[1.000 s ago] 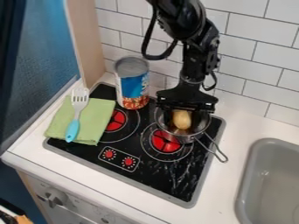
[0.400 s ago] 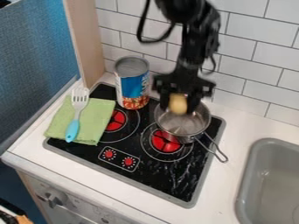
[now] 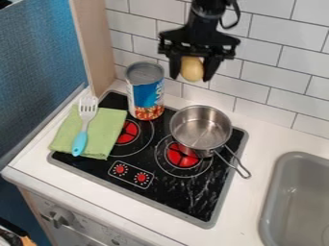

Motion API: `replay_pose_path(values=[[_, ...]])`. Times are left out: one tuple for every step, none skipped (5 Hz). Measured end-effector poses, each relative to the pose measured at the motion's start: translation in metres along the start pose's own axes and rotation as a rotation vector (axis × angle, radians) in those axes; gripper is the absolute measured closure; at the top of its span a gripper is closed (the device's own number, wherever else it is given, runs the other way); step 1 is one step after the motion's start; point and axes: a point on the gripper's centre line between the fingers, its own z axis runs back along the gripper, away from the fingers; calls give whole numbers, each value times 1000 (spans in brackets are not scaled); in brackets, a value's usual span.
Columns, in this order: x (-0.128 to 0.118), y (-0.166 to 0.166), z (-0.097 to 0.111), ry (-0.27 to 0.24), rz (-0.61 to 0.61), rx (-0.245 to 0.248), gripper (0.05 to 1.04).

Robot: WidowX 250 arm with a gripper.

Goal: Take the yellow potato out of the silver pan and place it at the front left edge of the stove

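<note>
The black gripper (image 3: pixel 191 72) hangs high in front of the tiled wall, shut on a yellowish, egg-shaped object (image 3: pixel 191 68) held between its two fingers. Below it, a steel pot (image 3: pixel 200 129) with a wire handle sits at the back right of the stove, with nothing inside. Left of the pot stands a tall can (image 3: pixel 145 91) with a blue and red label. A green cloth (image 3: pixel 103 133) lies over the stove's left side, and a spatula (image 3: pixel 83 126) with a white head and turquoise handle rests on it.
The black stove (image 3: pixel 173 187) has red burner discs and two red knobs. A grey sink (image 3: pixel 296 202) is set into the white counter (image 3: pixel 254 144) at the right. A wooden panel (image 3: pixel 96 48) rises at the back left.
From inside the pot, the gripper has risen with the yellowish object, up above the pot and slightly left. The pot, can, cloth and spatula have stayed put.
</note>
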Motion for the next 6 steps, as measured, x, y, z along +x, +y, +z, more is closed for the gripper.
replay_pose_path(values=[[-29, 18, -6, 73, -16, 14, 379], [-57, 45, -12, 101, 23, 15, 379], [-79, 70, -22, 133, 77, 2, 379], [-97, 73, -39, 168, 85, -19, 379], [-109, 80, -58, 203, 101, 4, 379], [-122, 92, -83, 263, 151, 10, 379]])
